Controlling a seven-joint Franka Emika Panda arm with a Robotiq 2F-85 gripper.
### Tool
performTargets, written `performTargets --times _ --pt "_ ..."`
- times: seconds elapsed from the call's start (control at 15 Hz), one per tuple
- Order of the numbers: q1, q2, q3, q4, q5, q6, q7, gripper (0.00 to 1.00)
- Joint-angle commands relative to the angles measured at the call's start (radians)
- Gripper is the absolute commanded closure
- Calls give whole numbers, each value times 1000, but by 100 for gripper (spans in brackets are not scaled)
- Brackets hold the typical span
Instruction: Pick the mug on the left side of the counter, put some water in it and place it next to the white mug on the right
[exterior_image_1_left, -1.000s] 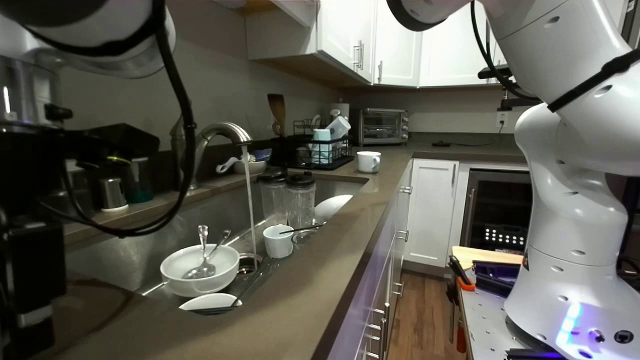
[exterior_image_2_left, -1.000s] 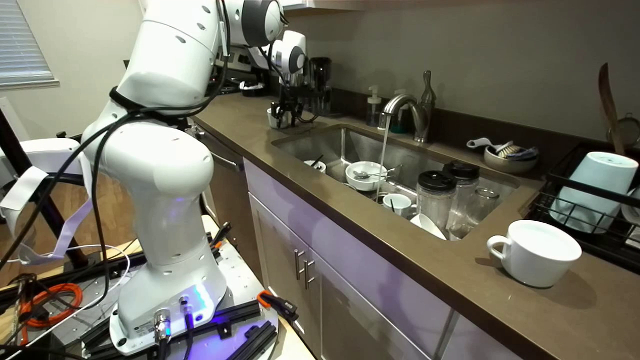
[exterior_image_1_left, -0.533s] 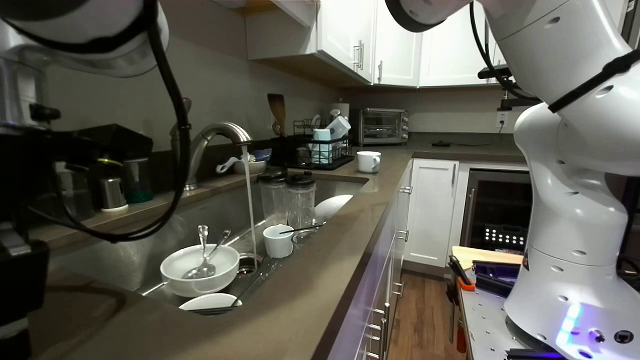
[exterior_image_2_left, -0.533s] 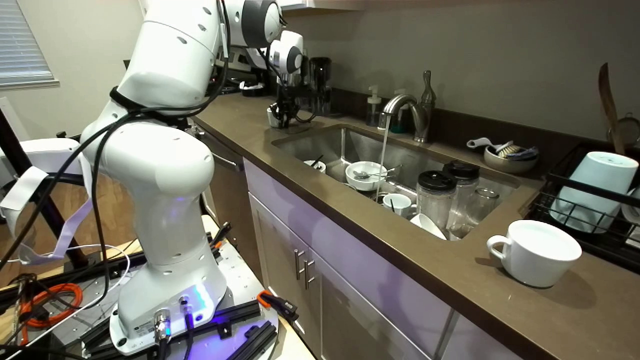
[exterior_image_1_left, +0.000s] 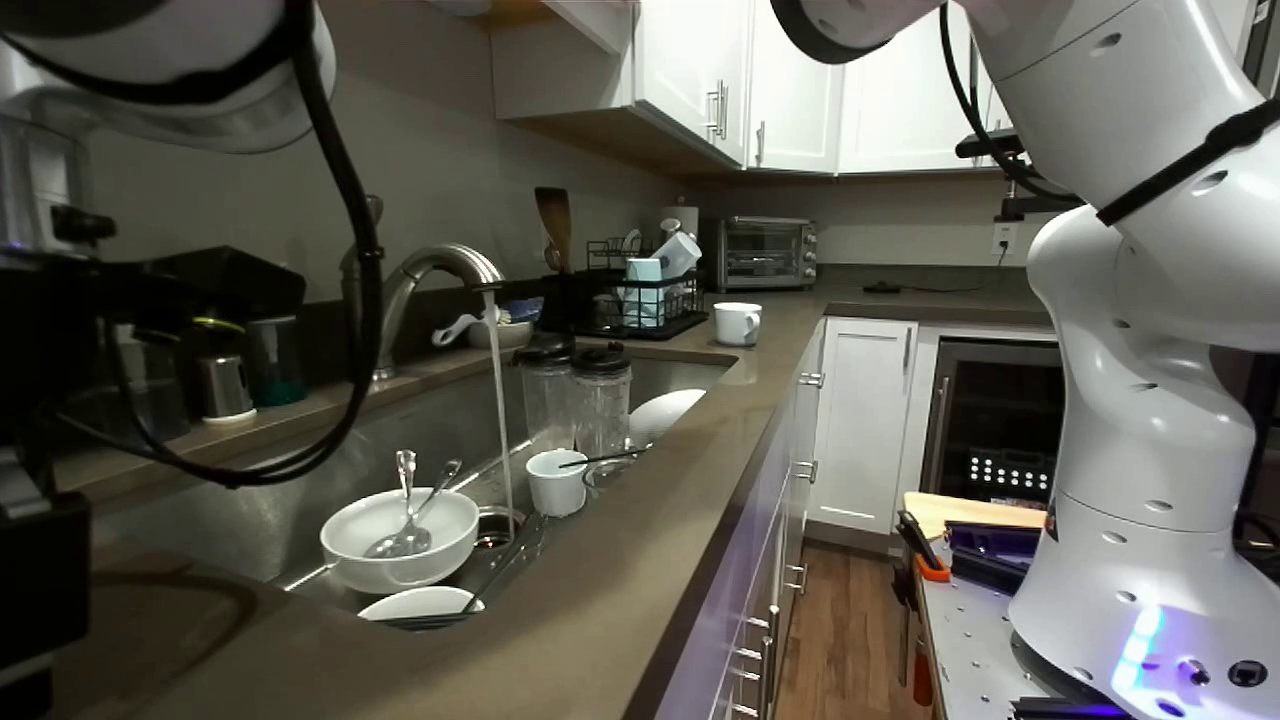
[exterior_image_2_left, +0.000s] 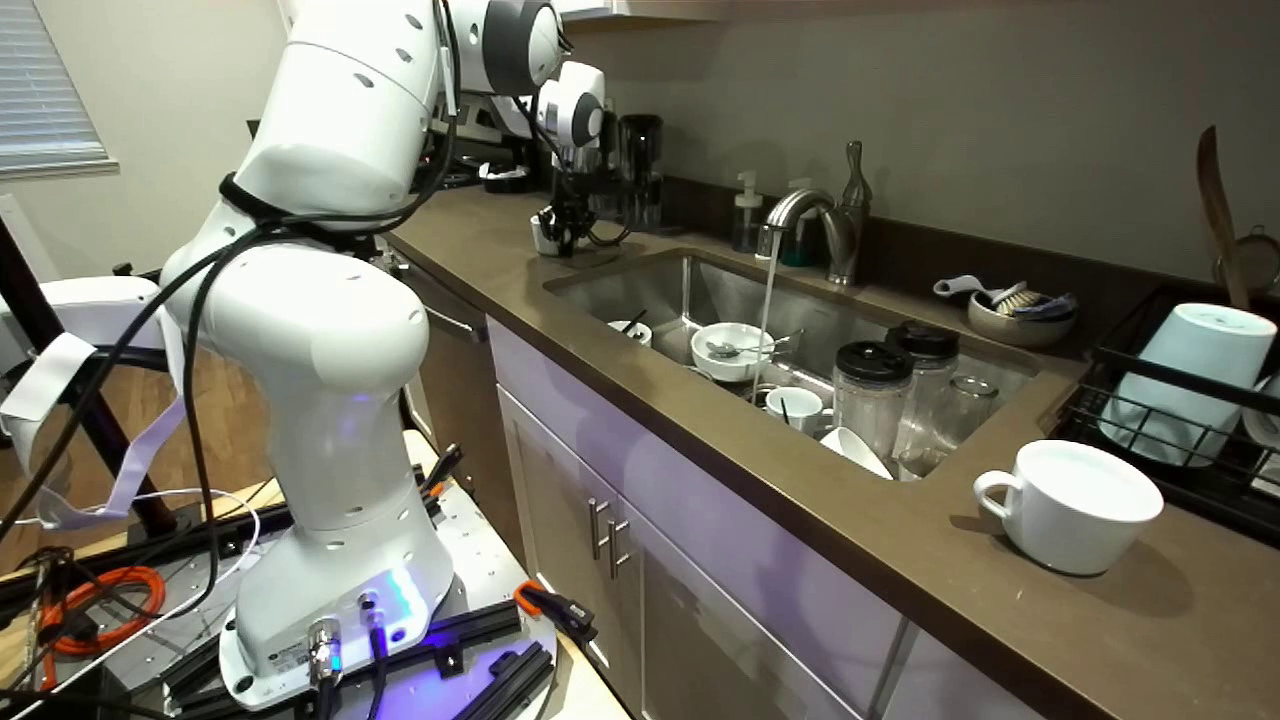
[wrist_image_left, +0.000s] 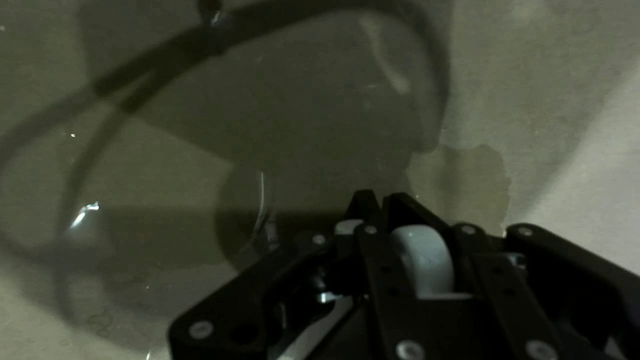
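Note:
My gripper (exterior_image_2_left: 568, 246) is low at the far end of the counter (exterior_image_2_left: 690, 420), right against the mug (exterior_image_2_left: 542, 238), which it partly covers in an exterior view. In the wrist view the fingertips of the gripper (wrist_image_left: 380, 199) have come almost together. The pale curved handle of the mug (wrist_image_left: 431, 261) lies between the jaws, and the mug's body is mostly hidden behind the black linkage. Another white mug (exterior_image_2_left: 1075, 505) stands upright near the dish rack, handle towards the sink. Water (exterior_image_2_left: 769, 290) runs from the faucet (exterior_image_2_left: 800, 205) into the sink.
The sink (exterior_image_2_left: 720, 270) holds a white bowl (exterior_image_2_left: 732, 350) with spoons, a cup (exterior_image_2_left: 795, 408) and lidded jars (exterior_image_2_left: 872, 395). Soap bottles (exterior_image_2_left: 747, 212) stand behind it. A black dish rack (exterior_image_2_left: 1085, 405) is beside another white mug. The counter under the gripper looks wet (wrist_image_left: 465, 185).
The jaws have drawn together around the mug's handle. In the exterior views the wrist has shifted slightly left, and the mug has shifted a little with it. The water keeps running.

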Motion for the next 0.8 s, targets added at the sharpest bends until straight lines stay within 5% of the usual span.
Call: performTargets --times 0.0,0.73 --pt "-4 -21 10 -6 25 -39 18 94" --pt "18 -88 1 17 2 -219 98 94"
